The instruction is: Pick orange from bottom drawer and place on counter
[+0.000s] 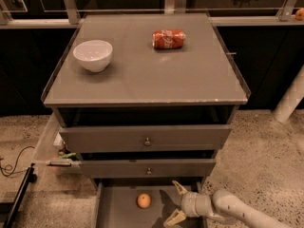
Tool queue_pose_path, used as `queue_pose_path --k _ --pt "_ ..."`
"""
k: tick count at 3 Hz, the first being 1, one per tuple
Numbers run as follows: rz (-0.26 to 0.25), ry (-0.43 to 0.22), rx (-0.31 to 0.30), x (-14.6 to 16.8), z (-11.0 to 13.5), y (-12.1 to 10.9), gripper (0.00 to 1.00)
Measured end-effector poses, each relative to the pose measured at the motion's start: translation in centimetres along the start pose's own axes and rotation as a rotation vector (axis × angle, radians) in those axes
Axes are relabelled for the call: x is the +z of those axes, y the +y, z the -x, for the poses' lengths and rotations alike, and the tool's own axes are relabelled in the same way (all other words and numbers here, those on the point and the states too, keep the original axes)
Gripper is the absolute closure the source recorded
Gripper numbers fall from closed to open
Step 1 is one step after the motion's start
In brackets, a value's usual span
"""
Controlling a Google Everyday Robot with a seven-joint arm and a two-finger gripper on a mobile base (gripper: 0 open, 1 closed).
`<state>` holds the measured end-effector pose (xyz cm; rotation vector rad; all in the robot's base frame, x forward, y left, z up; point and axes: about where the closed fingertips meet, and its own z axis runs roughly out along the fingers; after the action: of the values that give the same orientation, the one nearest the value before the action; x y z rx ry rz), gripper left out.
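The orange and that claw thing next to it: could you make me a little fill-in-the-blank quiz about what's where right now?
1. In the camera view, the orange lies in the bottom drawer, to the ____ of the gripper.
2. The gripper is open and holds ____.
3. The counter carries ____ things: a white bowl and a red soda can.

Missing words: left; nothing; two.

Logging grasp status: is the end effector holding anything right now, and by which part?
Nothing is held. The end effector is open over the bottom drawer, beside the orange.
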<state>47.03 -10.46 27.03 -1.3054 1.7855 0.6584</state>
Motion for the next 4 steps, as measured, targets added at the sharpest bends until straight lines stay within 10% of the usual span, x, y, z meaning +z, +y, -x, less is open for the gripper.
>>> queue_pose_path --k 4 --pt "0.084 -0.055 -0.187 11.0 0.3 1.5 0.0"
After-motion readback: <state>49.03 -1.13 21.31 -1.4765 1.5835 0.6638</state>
